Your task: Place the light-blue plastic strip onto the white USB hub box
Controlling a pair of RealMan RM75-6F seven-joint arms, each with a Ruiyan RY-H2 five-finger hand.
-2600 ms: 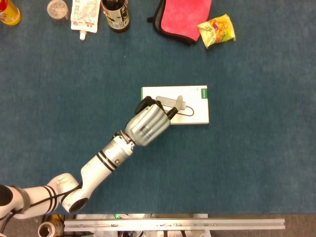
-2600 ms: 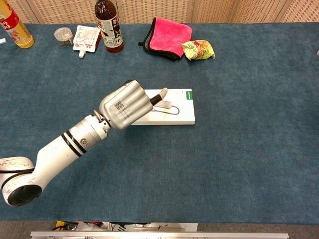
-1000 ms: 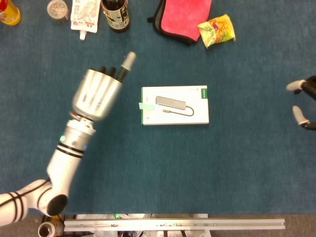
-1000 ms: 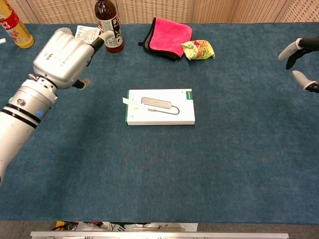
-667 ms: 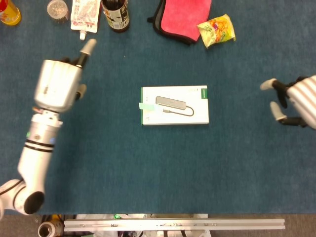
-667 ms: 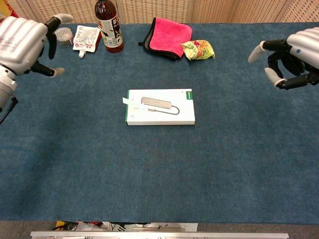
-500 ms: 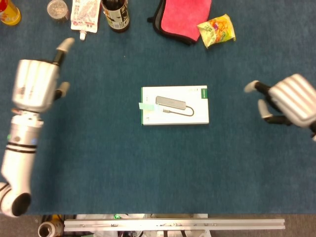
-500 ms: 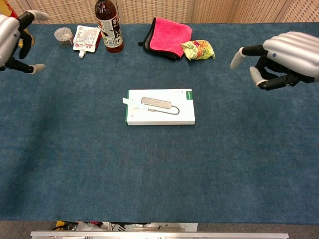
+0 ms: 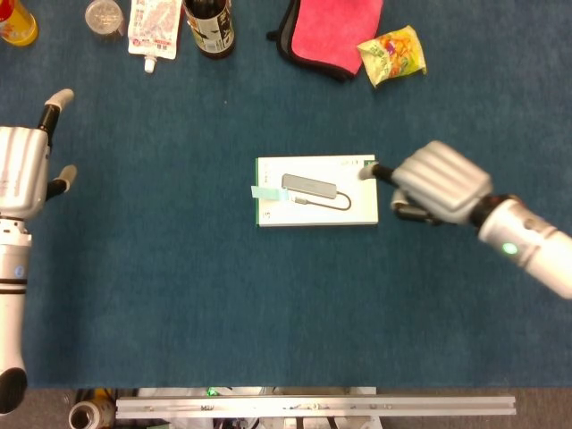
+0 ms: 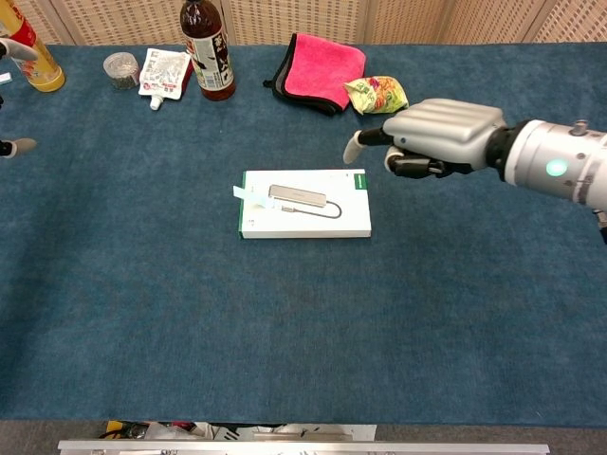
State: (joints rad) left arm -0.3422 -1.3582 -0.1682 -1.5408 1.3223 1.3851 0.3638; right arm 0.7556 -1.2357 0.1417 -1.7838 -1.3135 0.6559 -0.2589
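The white USB hub box (image 9: 316, 190) (image 10: 303, 205) lies flat in the middle of the blue table. The light-blue plastic strip (image 9: 264, 192) (image 10: 245, 193) rests on the box's left end and sticks out a little over that edge. My right hand (image 9: 438, 183) (image 10: 441, 133) hovers at the box's right end, holding nothing, one fingertip over the box's far right corner. My left hand (image 9: 22, 170) is far off at the left edge, fingers apart and empty; the chest view shows only two fingertips (image 10: 14, 147) of it.
Along the far edge stand a yellow bottle (image 10: 33, 59), a small jar (image 10: 121, 69), a white pouch (image 10: 163, 73) and a dark bottle (image 10: 207, 49). A pink cloth (image 10: 318, 71) and a yellow snack bag (image 10: 377, 94) lie behind the box.
My left hand let go of the strip on the box and drew away to the far left. My right hand came in from the right to the box's right end.
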